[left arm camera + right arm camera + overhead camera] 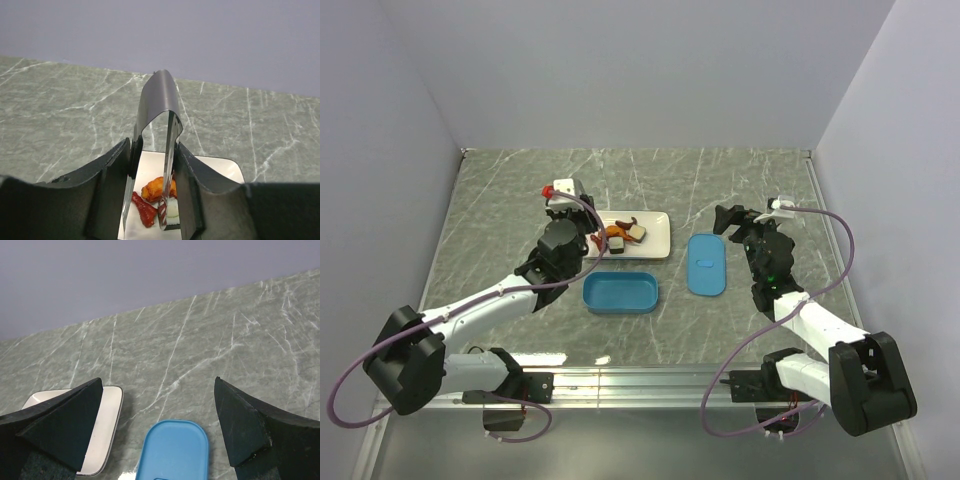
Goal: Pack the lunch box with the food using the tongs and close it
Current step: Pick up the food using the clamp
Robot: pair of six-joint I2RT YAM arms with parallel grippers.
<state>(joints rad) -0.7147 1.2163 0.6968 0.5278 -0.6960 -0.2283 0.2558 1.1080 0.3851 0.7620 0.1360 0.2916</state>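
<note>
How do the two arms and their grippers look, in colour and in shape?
The left arm and right arm have white links and bulky black joints, each with a lilac cable looping alongside. The left gripper and right gripper have matte black, wedge-shaped fingers.

In your left wrist view the fingers (107,195) cover part of the plate (220,167), but the lower legs of the tongs (157,110) show between them. You cannot tell whether the tips touch the food (159,189). From above, the arm hides the plate's left end, but two pale square food pieces and a few orange and red ones show. In your right wrist view the bottom edge cuts off the lid (172,450).
</note>
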